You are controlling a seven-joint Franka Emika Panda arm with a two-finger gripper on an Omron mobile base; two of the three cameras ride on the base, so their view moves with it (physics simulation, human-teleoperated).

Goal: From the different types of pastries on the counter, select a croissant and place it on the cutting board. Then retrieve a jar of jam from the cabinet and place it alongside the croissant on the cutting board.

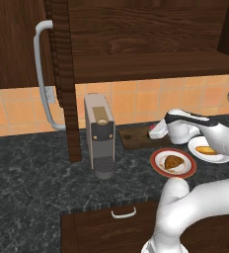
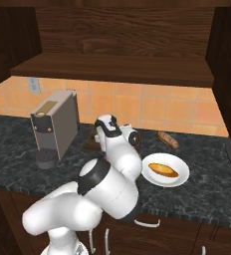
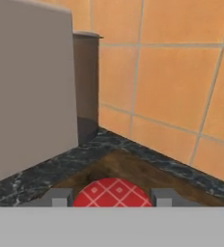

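Now, operator, your hand view gave you what the base cameras hid: the end effector (image 3: 112, 198) had its two fingertips (image 3: 60, 197) on either side of the jar of jam (image 3: 112, 193), whose red checked top sat between them over the dark brown cutting board (image 3: 133, 169); whether the pads pressed the jar you could not tell from that angle. Your left base view showed the hand low over the cutting board (image 1: 136, 136) beside the coffee machine (image 1: 99, 136), with just a red sliver of the jar at its tip. That same view let you see the croissant (image 1: 173, 161) lying on the red-rimmed plate (image 1: 158, 167) on the bench (image 1: 32, 168), near the board but not on it. Your right base view had the arm covering that plate and most of the board, yet it gave you the yellow-orange oblong pastry (image 2: 163, 170) on its white plate (image 2: 179, 179) plainly, and the open shelf of the cabinet (image 2: 117, 69) above.
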